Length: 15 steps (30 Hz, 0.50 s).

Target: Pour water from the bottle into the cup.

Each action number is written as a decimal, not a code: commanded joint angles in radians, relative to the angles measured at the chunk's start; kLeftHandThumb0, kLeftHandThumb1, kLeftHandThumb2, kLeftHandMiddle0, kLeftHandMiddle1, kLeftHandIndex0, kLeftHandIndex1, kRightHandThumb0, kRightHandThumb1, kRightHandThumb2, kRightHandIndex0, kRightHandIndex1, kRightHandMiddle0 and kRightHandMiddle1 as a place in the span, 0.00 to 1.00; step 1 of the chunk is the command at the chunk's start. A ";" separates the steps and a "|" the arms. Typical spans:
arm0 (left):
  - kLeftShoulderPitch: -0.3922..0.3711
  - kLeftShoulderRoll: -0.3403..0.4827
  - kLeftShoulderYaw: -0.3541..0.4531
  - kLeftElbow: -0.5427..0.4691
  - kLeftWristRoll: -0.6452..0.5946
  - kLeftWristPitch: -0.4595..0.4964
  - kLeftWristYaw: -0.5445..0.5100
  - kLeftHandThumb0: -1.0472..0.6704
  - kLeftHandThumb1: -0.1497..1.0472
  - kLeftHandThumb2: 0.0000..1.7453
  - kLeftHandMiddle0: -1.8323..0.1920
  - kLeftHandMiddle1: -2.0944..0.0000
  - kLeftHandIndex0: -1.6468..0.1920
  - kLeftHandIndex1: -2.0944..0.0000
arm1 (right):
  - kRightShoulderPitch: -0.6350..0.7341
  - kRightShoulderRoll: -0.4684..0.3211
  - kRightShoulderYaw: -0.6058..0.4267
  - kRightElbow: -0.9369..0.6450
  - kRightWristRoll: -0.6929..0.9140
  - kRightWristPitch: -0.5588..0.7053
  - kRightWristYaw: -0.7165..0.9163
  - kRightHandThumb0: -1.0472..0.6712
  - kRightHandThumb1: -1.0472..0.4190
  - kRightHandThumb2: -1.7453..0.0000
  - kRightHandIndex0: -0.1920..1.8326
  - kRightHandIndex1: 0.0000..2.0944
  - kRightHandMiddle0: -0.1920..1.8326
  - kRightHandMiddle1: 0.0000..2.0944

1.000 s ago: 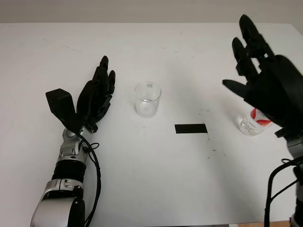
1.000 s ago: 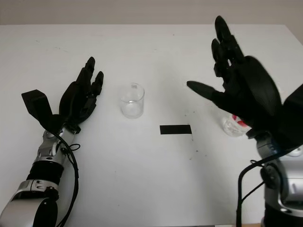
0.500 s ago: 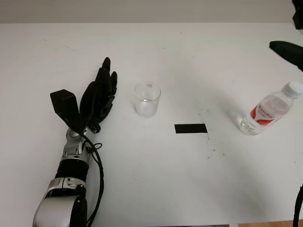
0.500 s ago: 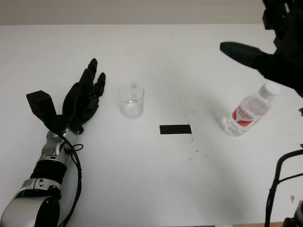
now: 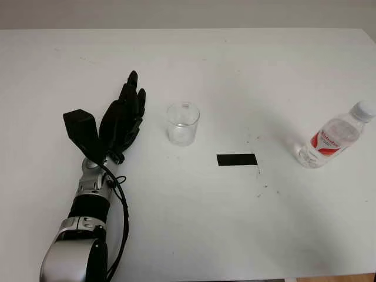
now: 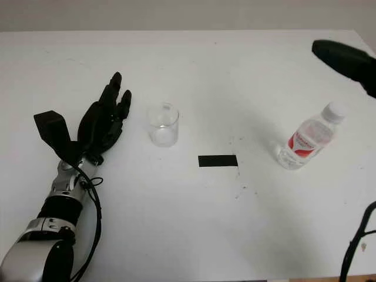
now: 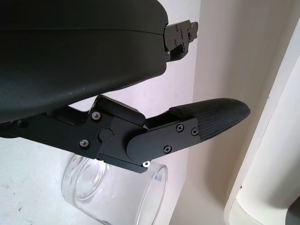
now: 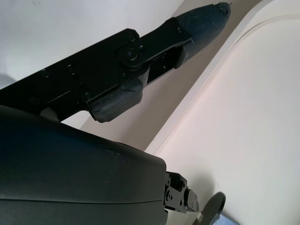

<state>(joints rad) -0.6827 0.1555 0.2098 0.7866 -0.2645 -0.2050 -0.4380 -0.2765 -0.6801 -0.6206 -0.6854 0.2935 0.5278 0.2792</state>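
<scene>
So, the clear plastic water bottle with the red label and white cap [image 5: 332,136] is standing upright on the white surface [image 5: 194,223] out at about 3 o'clock, with nothing touching it. The short clear glass cup [image 5: 183,123] sits upright a bit left of centre, well apart from the bottle, and there's a small black rectangle of tape [image 5: 237,159] stuck on the surface between them, closer to the cup. The black left hand [image 5: 120,119] is over at 9 o'clock, just beside the cup, released and holding nothing, fingers pointing toward 12; in the left wrist view one fingertip [image 7: 220,117] reaches out above the glass. The black right hand [image 6: 346,61] pokes in at roughly 2 o'clock, above and apart from the bottle, also released with nothing in it.
</scene>
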 commanded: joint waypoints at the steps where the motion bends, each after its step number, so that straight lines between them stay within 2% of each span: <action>1: -0.014 0.010 0.007 0.007 -0.005 0.000 -0.006 0.12 1.00 0.41 1.00 1.00 1.00 1.00 | 0.046 0.031 -0.027 -0.003 0.004 -0.023 -0.006 0.02 0.12 0.97 0.00 0.00 0.00 0.00; 4: -0.014 0.013 0.009 0.008 -0.007 0.001 -0.014 0.12 1.00 0.41 1.00 1.00 1.00 1.00 | 0.120 0.063 -0.040 -0.002 0.001 -0.063 0.005 0.04 0.10 0.96 0.00 0.00 0.00 0.00; 8: -0.017 0.018 0.010 0.015 -0.004 -0.003 -0.025 0.12 1.00 0.42 1.00 1.00 1.00 1.00 | 0.195 0.083 -0.023 0.026 -0.033 -0.141 0.017 0.01 0.09 0.96 0.00 0.00 0.00 0.00; 12: -0.020 0.018 0.017 0.017 -0.015 0.009 -0.032 0.12 1.00 0.42 1.00 1.00 1.00 1.00 | 0.273 0.099 -0.004 0.016 -0.050 -0.131 0.022 0.01 0.09 0.97 0.00 0.00 0.00 0.00; 15: -0.020 0.020 0.016 0.019 -0.013 0.005 -0.036 0.12 1.00 0.42 1.00 1.00 1.00 1.00 | 0.299 0.131 0.003 0.044 -0.002 -0.139 0.042 0.01 0.09 0.97 0.00 0.00 0.00 0.00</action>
<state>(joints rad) -0.6871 0.1663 0.2238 0.7994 -0.2745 -0.1986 -0.4663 0.0094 -0.5673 -0.6215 -0.6459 0.2762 0.3953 0.3175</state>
